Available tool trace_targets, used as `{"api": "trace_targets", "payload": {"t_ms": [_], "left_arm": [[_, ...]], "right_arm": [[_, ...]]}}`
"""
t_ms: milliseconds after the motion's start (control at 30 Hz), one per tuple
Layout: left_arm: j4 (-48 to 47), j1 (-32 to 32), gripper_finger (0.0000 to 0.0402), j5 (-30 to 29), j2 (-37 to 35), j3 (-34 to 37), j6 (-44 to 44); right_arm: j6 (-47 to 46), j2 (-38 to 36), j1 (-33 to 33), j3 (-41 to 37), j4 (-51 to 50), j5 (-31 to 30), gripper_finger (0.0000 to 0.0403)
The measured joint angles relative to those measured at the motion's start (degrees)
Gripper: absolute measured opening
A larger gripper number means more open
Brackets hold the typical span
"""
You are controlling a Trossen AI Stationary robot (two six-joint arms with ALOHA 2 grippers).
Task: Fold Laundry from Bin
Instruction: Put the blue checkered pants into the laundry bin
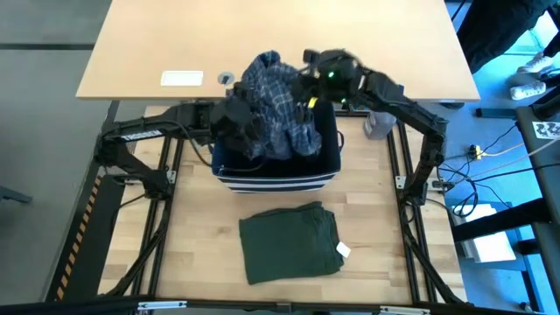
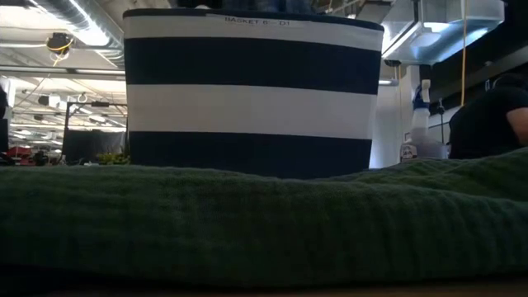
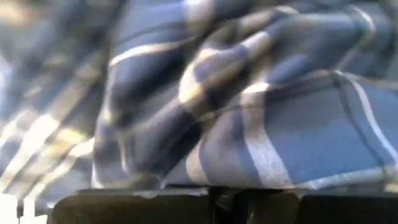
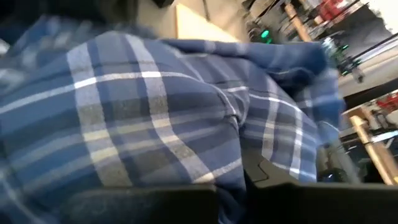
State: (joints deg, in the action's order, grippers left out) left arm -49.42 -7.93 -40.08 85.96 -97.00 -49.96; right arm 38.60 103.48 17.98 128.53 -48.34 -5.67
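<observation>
From above, the blue-and-white plaid shirt (image 1: 276, 105) bulges out of the navy striped bin (image 1: 276, 179). The left gripper (image 1: 234, 118) and right gripper (image 1: 317, 85) each pinch it from their own side, fingers closed on cloth. A folded olive-green garment (image 1: 289, 242) lies just before the bin.

Low view: that green garment (image 2: 264, 223) fills the foreground, the bin (image 2: 252, 91) behind.

Both wrist views show plaid fabric (image 3: 249, 112) (image 4: 155, 118) pressed close.

This looks like a lab or big workshop. Shiny pipes (image 2: 74, 21) and long lights (image 2: 33, 37) hang under a bare ceiling. Two robot arms stand on a black metal frame (image 1: 418, 188) beside a plain wooden counter (image 1: 262, 39). Loose cables (image 1: 490, 156) lie on the floor.
</observation>
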Motion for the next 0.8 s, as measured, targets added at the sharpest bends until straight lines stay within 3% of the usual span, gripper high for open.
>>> {"api": "trace_targets", "payload": {"t_ms": [300,467,667,800], "left_arm": [[4.4,7.4,0.0006,1.2,-9.3,14.8,6.2],[5.8,11.8,0.0006,1.4,-10.0,21.5,9.7],[7.5,13.9,0.0006,5.6,-10.2,25.3,14.5],[6.3,13.9,0.0028,7.9,-10.1,25.2,16.6]], "right_arm": [[-3.7,-1.0,-7.6,-10.6,-1.3,-5.8,0.0004],[-7.8,-5.0,-11.4,-20.7,1.4,-6.9,0.0004],[-11.1,-9.6,-13.8,-34.3,5.3,-6.9,0.0004],[-13.3,-9.7,-13.9,-38.5,3.0,-2.2,0.0015]]}}
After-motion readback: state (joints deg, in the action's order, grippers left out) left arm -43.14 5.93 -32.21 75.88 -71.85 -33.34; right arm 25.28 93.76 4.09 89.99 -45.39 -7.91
